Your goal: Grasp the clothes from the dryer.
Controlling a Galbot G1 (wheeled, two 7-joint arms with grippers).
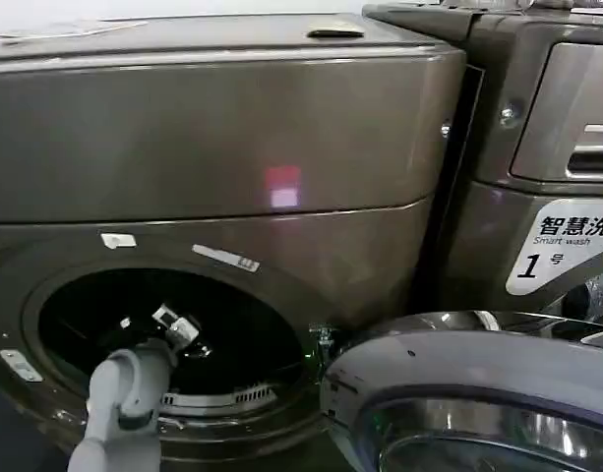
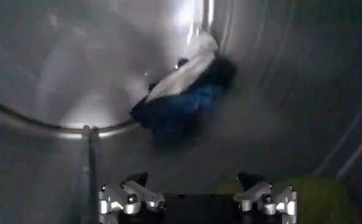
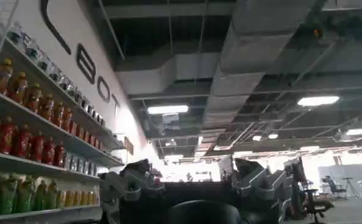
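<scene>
Inside the dryer [image 1: 212, 177], the left gripper [image 2: 196, 198] is wide open, empty, near the navy-and-white clothes [image 2: 184, 91], which lie slanted.

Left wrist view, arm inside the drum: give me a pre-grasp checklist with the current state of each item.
1. Dryer door open: ok, it hangs open at the right.
2. Left arm through the porthole: ok.
3. Left pincer open: ok, fingers spread, nothing between them.
4. Navy and white garment ahead of the pincer: ok, lying against the drum wall, not yet touched.
5. Yellow-green piece located: ok, beside the pincer.
6. Right pincer out of the way: ok, open, facing the room.
</scene>
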